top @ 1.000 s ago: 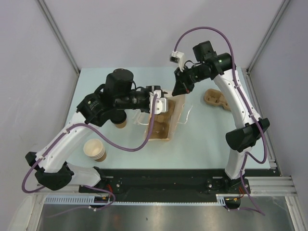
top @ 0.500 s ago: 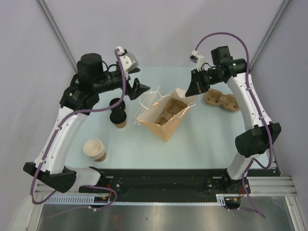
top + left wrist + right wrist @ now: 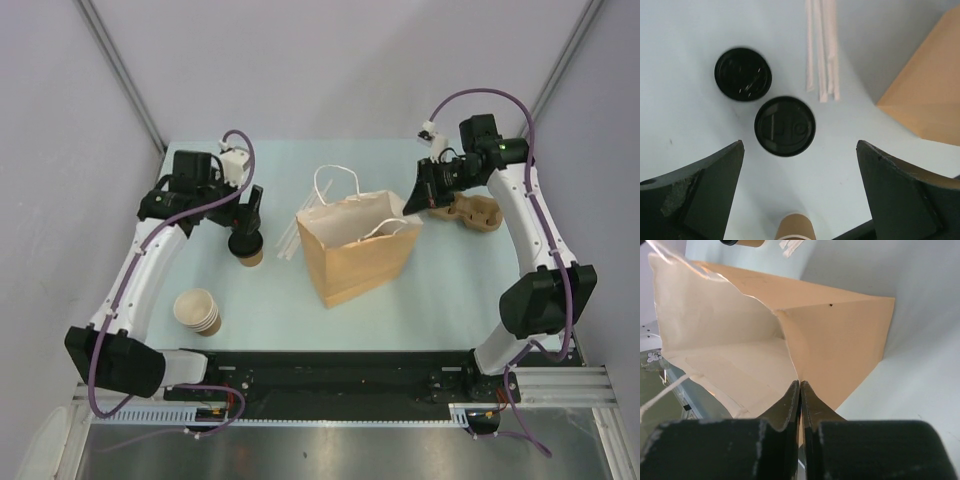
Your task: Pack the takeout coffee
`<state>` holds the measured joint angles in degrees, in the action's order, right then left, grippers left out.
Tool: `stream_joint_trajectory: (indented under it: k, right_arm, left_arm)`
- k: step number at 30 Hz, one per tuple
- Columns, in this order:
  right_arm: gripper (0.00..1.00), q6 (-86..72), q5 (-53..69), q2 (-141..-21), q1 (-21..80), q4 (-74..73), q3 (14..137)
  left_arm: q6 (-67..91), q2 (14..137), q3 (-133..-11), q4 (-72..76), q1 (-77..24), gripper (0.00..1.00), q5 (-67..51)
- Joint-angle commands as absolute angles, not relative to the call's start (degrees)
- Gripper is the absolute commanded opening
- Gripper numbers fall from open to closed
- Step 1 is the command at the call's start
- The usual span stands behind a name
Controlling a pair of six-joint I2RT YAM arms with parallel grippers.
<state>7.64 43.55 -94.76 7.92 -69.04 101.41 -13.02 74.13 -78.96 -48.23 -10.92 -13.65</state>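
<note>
The takeout coffee (image 3: 248,252), a tan cup under a black lid (image 3: 785,126), stands left of the upright brown paper bag (image 3: 350,255). My left gripper (image 3: 248,210) hovers over it, pointing down, open wide and holding nothing. In the left wrist view the lid lies just beyond the left gripper (image 3: 800,145), between the spread fingers. My right gripper (image 3: 412,198) is at the bag's top right corner. In the right wrist view the right gripper (image 3: 800,383) is shut on the rim of the bag (image 3: 840,335), whose mouth gapes open to the left.
A loose black lid (image 3: 743,73) lies beside the coffee. White straws (image 3: 822,50) lie between the coffee and the bag (image 3: 925,100). A stack of lidless cups (image 3: 197,310) stands near the front left. A moulded cup carrier (image 3: 472,212) sits behind the right gripper.
My left gripper let go of the bag, opened wide and swung left over the coffee. The bag rose from lying tilted to upright, with the right gripper still on its rim.
</note>
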Motion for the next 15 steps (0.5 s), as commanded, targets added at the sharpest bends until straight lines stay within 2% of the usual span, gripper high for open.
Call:
stream_joint_trajectory:
  k: [1,10,15]
  right_arm:
    - [0.08,7.47,44.30,-91.32,8.09,-68.12,100.99]
    - [0.15,8.52,43.68,-89.65,8.17,-67.68,99.58]
    - [0.22,9.23,43.42,-89.30,8.09,-67.76,98.97]
  left_arm:
    - [-7.12,75.05,-74.11,-45.97,-10.72,1.00,-3.61]
    - [-2.99,79.71,-71.54,-43.50,-8.53,0.99,-5.10]
    - [-1.85,84.27,-73.12,-44.73,-7.82,0.99,-4.40]
